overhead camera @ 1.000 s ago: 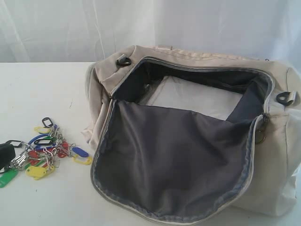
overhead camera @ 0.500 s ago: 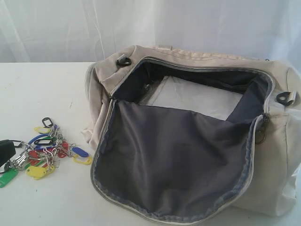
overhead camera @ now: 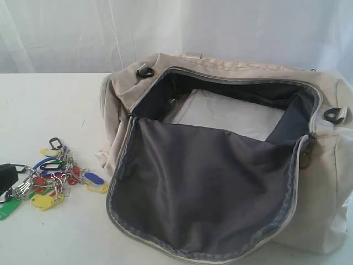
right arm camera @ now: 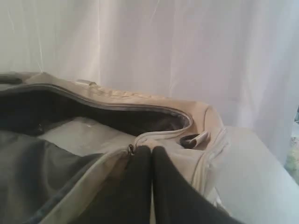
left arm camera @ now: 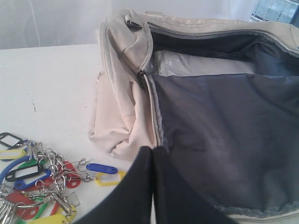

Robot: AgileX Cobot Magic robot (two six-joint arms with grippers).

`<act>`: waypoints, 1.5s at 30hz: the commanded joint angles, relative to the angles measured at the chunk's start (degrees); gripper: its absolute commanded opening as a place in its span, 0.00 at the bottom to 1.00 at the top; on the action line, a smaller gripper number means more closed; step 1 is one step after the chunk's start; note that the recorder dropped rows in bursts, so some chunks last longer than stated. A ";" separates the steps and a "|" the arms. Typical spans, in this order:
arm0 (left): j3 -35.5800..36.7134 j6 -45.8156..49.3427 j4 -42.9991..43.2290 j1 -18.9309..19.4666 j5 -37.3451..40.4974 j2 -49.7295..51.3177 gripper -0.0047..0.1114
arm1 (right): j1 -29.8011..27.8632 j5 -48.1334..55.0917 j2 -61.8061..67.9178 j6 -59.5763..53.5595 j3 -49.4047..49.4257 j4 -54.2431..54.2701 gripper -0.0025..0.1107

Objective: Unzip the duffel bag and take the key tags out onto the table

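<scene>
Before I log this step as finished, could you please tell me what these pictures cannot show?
key tags: exterior view, the left gripper covers the bunch's left end; label text too small.
duffel bag: exterior view, right end cut by frame edge; open flap hides its front.
right gripper: outside the exterior view.

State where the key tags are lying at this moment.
In the exterior view, the key tags lie on the table at the far left, just outside the left end of the open duffel bag.
</scene>
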 commanded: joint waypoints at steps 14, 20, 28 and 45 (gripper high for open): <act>1.46 3.87 -0.01 -0.29 0.35 -0.26 0.04 | -0.10 19.69 -0.34 0.21 0.33 36.88 0.02; 4.60 6.79 -1.21 -0.29 -3.43 -0.26 0.04 | -0.10 21.36 -0.34 0.21 0.33 37.16 0.02; 5.31 7.20 -4.57 -0.29 -3.72 -0.26 0.04 | -0.10 21.36 -0.34 0.21 0.33 37.16 0.02; 5.47 7.16 -4.57 14.95 1.42 -7.92 0.04 | -0.10 21.75 -0.34 0.21 0.33 37.16 0.02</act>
